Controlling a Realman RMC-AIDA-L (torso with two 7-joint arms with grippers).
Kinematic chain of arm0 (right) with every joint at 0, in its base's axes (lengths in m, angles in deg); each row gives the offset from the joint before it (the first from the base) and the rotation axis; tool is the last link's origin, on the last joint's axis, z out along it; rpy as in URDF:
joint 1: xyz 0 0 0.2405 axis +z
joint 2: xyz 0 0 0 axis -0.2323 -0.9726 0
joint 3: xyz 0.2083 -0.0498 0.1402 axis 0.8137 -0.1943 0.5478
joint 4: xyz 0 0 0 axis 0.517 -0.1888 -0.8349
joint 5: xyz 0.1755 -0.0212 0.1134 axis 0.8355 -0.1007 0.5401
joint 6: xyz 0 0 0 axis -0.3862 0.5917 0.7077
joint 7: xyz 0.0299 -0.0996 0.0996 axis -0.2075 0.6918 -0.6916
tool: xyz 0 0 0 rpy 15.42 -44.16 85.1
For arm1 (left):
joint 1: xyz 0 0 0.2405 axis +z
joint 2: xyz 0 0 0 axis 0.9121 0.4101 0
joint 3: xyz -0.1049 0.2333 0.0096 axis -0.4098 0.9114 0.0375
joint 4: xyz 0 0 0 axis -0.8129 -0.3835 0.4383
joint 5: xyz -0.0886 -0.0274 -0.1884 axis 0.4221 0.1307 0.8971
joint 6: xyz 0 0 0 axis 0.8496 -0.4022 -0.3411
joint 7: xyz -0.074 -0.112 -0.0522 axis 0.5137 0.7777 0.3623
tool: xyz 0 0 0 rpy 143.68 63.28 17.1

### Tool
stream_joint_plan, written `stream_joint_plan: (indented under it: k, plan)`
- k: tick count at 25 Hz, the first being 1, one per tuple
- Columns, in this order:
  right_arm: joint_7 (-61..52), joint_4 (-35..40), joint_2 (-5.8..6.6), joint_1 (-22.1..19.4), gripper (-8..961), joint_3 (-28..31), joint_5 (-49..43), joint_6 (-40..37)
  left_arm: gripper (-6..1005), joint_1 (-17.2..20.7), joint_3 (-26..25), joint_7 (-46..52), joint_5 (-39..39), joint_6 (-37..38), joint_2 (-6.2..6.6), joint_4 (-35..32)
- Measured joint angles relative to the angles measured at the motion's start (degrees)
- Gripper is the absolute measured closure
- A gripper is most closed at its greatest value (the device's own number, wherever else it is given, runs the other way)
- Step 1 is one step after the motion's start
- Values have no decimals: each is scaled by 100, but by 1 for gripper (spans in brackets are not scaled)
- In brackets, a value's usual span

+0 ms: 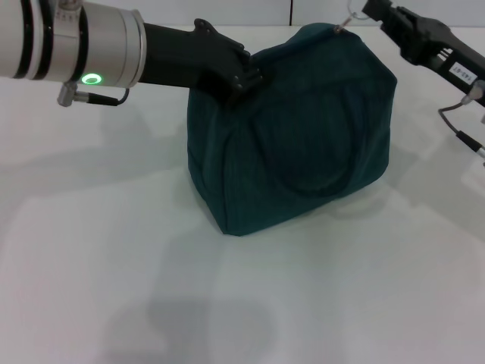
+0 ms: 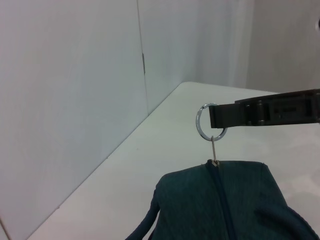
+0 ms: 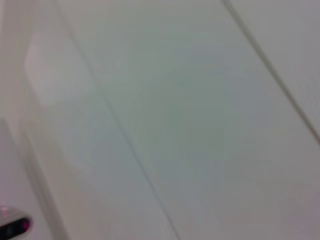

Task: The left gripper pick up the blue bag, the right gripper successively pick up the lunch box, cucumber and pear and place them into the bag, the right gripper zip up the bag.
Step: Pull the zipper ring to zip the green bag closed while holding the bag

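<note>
Centrally on the white tabletop (image 1: 114, 288) stands the blue bag (image 1: 295, 144), a large dark teal-blue fabric tote, upright, one loop handle lying flat against its near face; its zipper reads as closed along the top seam in the left wrist view, and neither lunch box, cucumber nor pear shows in any view, so by judgement they are inside and the zipping is at or near its end. Zipper pull: a silver metal ring (image 2: 210, 123) on a thin link at the bag's far-right top corner. Right gripper (image 1: 369, 10), a black two-fingered claw with a white printed label on its wrist, sits at that corner from the right, its fingers narrowed onto the ring, which shows pinched at the fingertip in the left wrist view. Left gripper (image 1: 244, 76), a black claw on a silver cylinder wrist with a glowing green ring light, reaches level from the left and clamps the fabric at the bag's upper left corner, steadying it. Risks, by judgement: the thin ring could slip from the pinch if pulled at an angle; a pull past the zipper's end could drag or tip the bag against the left hold. Behind: pale wall panels (image 2: 75, 100).
</note>
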Motion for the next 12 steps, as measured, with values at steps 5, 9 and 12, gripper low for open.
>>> stream_joint_plan:
  k: [5, 9, 12]
  plan:
    - [-150, -195, 4, -24, 953, 2, 248, -178, 896, 6, -19, -4, 250, -1, 0, -28]
    - [-347, -253, -10, -64, 953, 1, 368, -256, 928, 17, -17, -77, 352, -1, 0, -91]
    - [-671, -334, -20, -151, 953, 1, 628, -267, 930, 50, -12, -136, 459, -2, 0, -148]
